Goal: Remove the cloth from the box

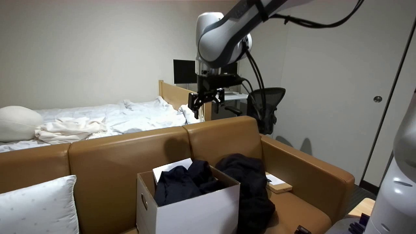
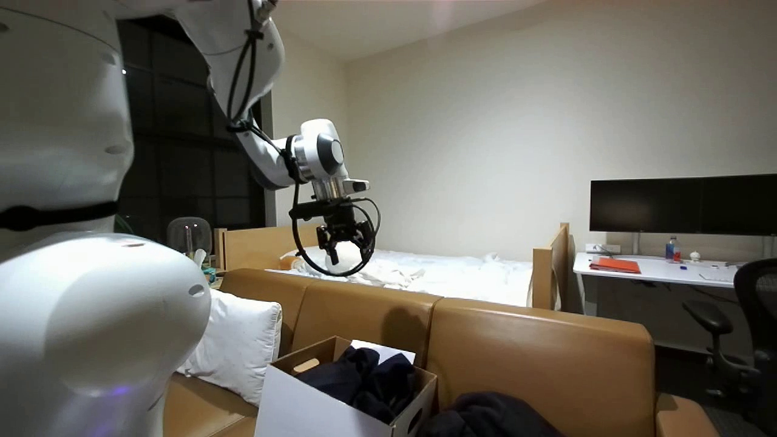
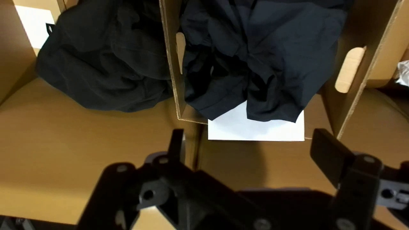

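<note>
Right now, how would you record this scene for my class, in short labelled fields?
target: dark cloth, bunched inside the white box
container: open-topped, in front of the brown sofa backrest
effector: pincer open, holding nothing, raised clear of the cloth
extra: white panel, partly hidden by the cloth
neighbour: black fabric heap beside the box
status: cloth not yet removed

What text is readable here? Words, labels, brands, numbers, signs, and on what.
None readable in any view.
Flat cardboard package, white label: dark mark, too blurred to read.
Bottles on the desk: too small to tell whether they carry lettering.
White box holding the dark cloth: no print visible on the sides in view.
</note>
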Tool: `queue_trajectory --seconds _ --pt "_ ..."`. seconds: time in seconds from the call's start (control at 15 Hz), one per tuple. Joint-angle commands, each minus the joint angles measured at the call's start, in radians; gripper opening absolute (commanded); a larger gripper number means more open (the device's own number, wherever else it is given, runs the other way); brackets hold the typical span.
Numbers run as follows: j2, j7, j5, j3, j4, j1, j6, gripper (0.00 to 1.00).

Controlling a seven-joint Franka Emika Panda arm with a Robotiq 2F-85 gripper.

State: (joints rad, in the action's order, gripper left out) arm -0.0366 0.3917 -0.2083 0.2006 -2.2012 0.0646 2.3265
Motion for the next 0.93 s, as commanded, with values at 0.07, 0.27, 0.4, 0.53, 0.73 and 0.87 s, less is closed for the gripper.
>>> queue_trajectory --seconds 0.07,0.27,0.4,0.53,0.73,0.87 --pt "0.173 0.083 -0.046 -0.043 0.139 0.041 -0.052 1.00" --pt "0.180 0.042 -0.015 -0.068 0.126 0.061 -0.027 1.00" --pt "0.197 0.042 -0.013 -0.073 0.145 0.071 -0.044 1.00" --pt "0.196 0.042 -0.013 -0.073 0.150 0.072 -0.050 1.00" --pt "0.269 0.053 -0.033 -0.081 0.222 0.077 -0.094 1.00" --pt "0.357 0.055 -0.035 -0.101 0.298 0.087 -0.158 1.00"
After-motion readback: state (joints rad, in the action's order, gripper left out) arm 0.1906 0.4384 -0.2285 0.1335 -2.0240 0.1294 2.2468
